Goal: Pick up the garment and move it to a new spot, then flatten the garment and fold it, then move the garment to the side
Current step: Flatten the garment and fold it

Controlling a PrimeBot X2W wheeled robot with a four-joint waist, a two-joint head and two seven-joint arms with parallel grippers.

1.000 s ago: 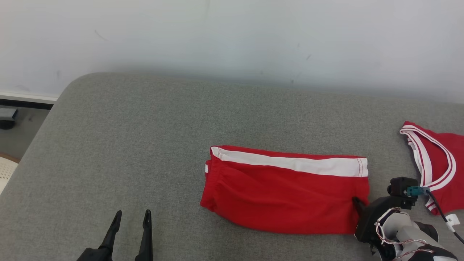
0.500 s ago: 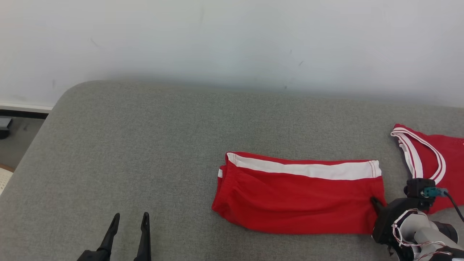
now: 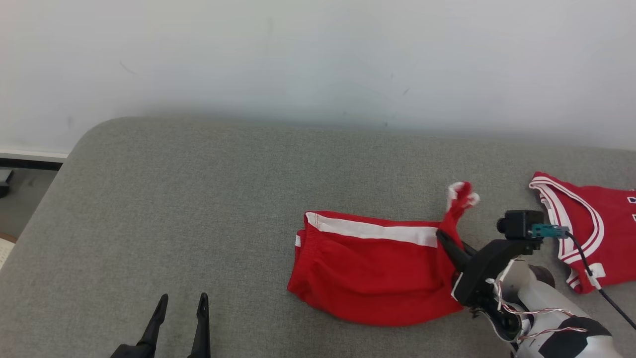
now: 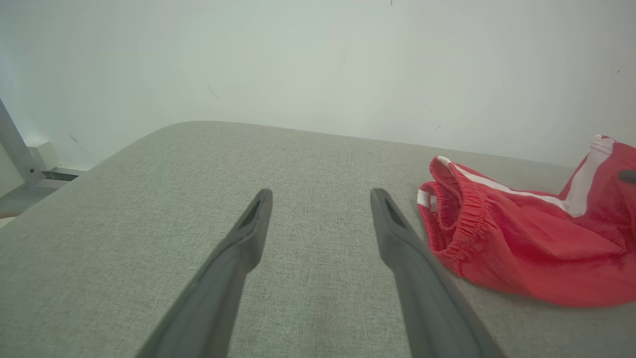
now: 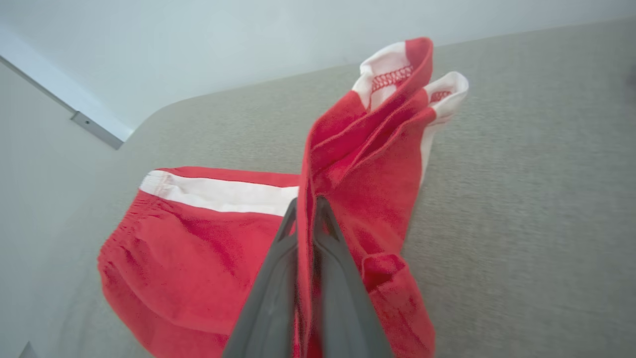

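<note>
The garment (image 3: pixel 367 263) is a pair of red shorts with a white side stripe, folded lengthwise on the grey cushion (image 3: pixel 198 199). My right gripper (image 3: pixel 442 237) is shut on its hem end and holds that end lifted above the cushion, the white-trimmed leg openings (image 5: pixel 412 69) sticking up past the fingertips. In the right wrist view the cloth (image 5: pixel 198 248) is pinched between the two fingers (image 5: pixel 278 258). My left gripper (image 3: pixel 181 301) stands open at the lower left, apart from the shorts; in its wrist view the elastic waistband (image 4: pixel 457 219) lies just right of its fingers (image 4: pixel 397 238).
A red jersey (image 3: pixel 591 223) with white trim lies at the right edge of the cushion, behind my right wrist. A pale wall (image 3: pixel 318 59) runs along the back. The cushion's rounded left corner (image 3: pixel 89 134) drops to the floor (image 3: pixel 20 199).
My right gripper closed on the shorts' hem end, then lifted it and carried it leftward, so the right part now stands up. The camera also shifted slightly.
</note>
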